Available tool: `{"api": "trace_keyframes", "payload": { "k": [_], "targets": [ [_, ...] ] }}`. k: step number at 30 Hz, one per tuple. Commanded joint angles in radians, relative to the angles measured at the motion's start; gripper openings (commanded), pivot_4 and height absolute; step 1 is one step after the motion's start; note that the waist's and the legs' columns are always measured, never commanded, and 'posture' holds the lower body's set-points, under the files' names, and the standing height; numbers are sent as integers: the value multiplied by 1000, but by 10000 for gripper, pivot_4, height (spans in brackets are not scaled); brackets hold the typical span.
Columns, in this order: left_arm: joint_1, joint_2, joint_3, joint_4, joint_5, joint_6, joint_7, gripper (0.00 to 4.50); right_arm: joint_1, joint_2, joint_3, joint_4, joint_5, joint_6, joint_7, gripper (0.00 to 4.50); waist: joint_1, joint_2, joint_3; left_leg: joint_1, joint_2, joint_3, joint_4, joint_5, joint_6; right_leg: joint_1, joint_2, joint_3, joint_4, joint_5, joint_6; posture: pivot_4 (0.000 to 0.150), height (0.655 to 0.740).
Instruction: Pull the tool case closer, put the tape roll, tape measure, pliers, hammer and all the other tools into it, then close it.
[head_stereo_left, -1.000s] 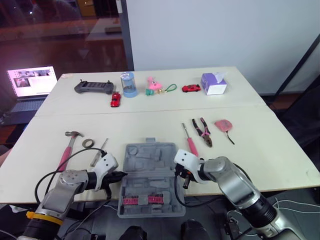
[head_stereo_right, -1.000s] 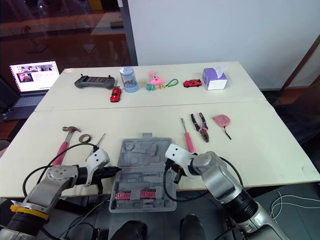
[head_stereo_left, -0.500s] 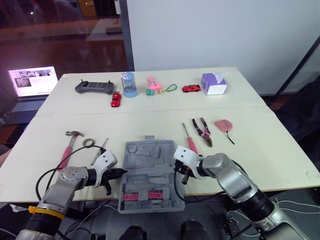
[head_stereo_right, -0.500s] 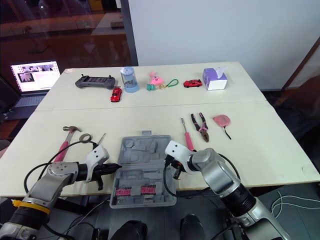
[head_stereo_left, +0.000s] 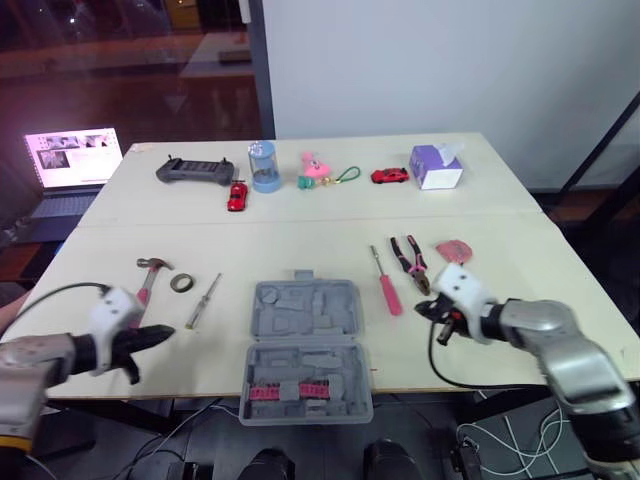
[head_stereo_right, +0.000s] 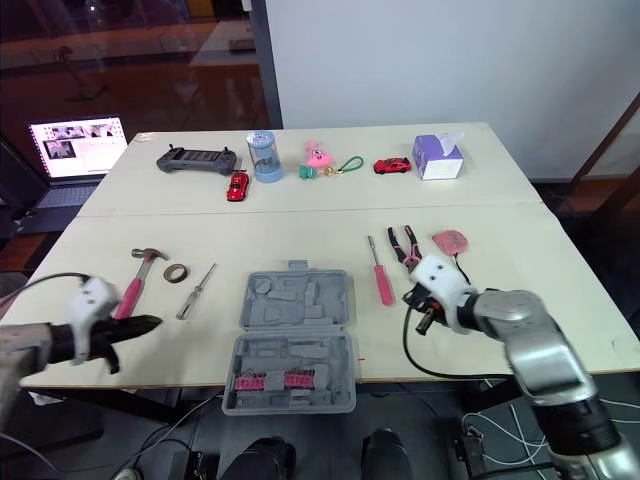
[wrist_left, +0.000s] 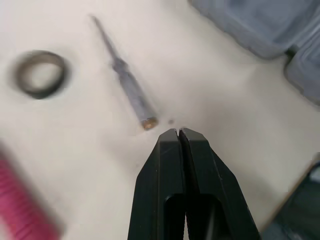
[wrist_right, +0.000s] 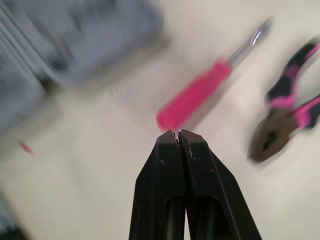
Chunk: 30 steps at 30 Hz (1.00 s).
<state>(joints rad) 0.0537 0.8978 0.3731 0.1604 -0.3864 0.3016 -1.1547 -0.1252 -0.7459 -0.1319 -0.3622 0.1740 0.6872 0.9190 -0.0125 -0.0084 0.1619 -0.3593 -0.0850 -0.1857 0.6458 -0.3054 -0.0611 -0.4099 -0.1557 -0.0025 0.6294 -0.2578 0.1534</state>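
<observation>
The tool case (head_stereo_left: 305, 350) lies open and flat at the near edge of the counter (head_stereo_left: 300, 235), midway between your two arms, so I judge the pull finished and loading as the step in hand. Nothing loose sits in its trays yet.

Your left tool (wrist_left: 178, 132) is pressed fully shut and holds nothing. The arm reaches in low from the near left, forearm roughly level, its fingers aimed right and slightly far, just short of the near tip of the grey screwdriver (head_stereo_left: 203, 300). The tape roll (head_stereo_left: 181, 283) lies just left of that screwdriver, and the hammer (head_stereo_left: 148, 275) lies left again, its pink handle running towards you.

Your right tool (wrist_right: 177, 134) is likewise clamped shut and empty. That arm comes in from the near right with the elbow bent, its fingers pointing left and down over bare counter, close to the handle end of the pink screwdriver (head_stereo_left: 385, 288). The pliers (head_stereo_left: 410, 262) lie just right of that screwdriver, and the tape measure (head_stereo_left: 455, 248) sits beyond them to the far right.

Before either pick you need to spread the fingers, then bring them down astride the shaft or handle. Both screwdrivers are thin and lie flat, so I expect you must go nearly to the counter to close on them.
</observation>
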Motion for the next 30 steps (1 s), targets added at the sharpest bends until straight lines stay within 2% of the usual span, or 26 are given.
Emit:
{"api": "trace_keyframes", "payload": {
  "k": [1, 4, 8, 11, 19, 23, 26, 30],
  "targets": [
    [77, 47, 173, 102, -52, -44, -53, 1002, 93, -21, -187, -37, 88, -22, 16, 1055, 1, 0, 0, 0, 0, 1, 0, 0, 1, 0, 0, 0, 0, 0, 0, 1500, 7400],
    [113, 85, 271, 269, -41, -119, -42, 9644, 179, -35, -317, -23, 124, -44, 21, 9651, 2, 0, 1, 1, 0, 2, 0, -1, 2, 1, 0, 0, 0, 0, 0, 1500, 7400],
    [117, 119, 329, 431, -40, -169, -31, 29357, 277, -82, -424, 10, 137, -54, 42, 29623, 4, 0, 1, 2, 2, 4, 0, -1, 2, 1, 1, 0, 0, 0, 0, 1500, 7400],
    [113, 127, 327, 497, -28, -217, -32, 44733, 310, -99, -437, 15, 141, -71, 41, 44519, 2, 0, 1, 2, 3, 4, 0, -2, 3, 2, 1, 0, -1, 0, 0, 1500, 7400],
    [67, 114, 272, 492, -27, -231, -35, 44733, 320, -94, -403, 16, 164, -105, 24, 44519, 0, -1, 1, 2, 5, 6, 0, -2, 3, 1, 3, 0, -1, 0, 0, 1500, 7400],
    [9, 105, 223, 469, -15, -201, -5, 44733, 286, -74, -384, -39, 218, -82, 0, 44519, 2, 0, 1, 2, 5, 6, 0, -2, 3, 2, 3, 1, -1, 0, 0, 1500, 7400],
    [-91, 84, 168, 473, -4, -178, 37, 44733, 230, -60, -318, -101, 252, -47, -31, 44519, 3, 0, 1, 3, 6, 6, 0, -2, 3, 2, 4, 0, 0, 0, -1, 1500, 7400],
    [-261, 65, 49, 541, 85, -231, 102, 44733, 116, -34, -191, -195, 314, 42, -88, 44519, 0, -1, 1, 2, 6, 5, 1, -2, 3, 1, 4, 0, 0, 1, -1, 1500, 7400]
  ]
}}
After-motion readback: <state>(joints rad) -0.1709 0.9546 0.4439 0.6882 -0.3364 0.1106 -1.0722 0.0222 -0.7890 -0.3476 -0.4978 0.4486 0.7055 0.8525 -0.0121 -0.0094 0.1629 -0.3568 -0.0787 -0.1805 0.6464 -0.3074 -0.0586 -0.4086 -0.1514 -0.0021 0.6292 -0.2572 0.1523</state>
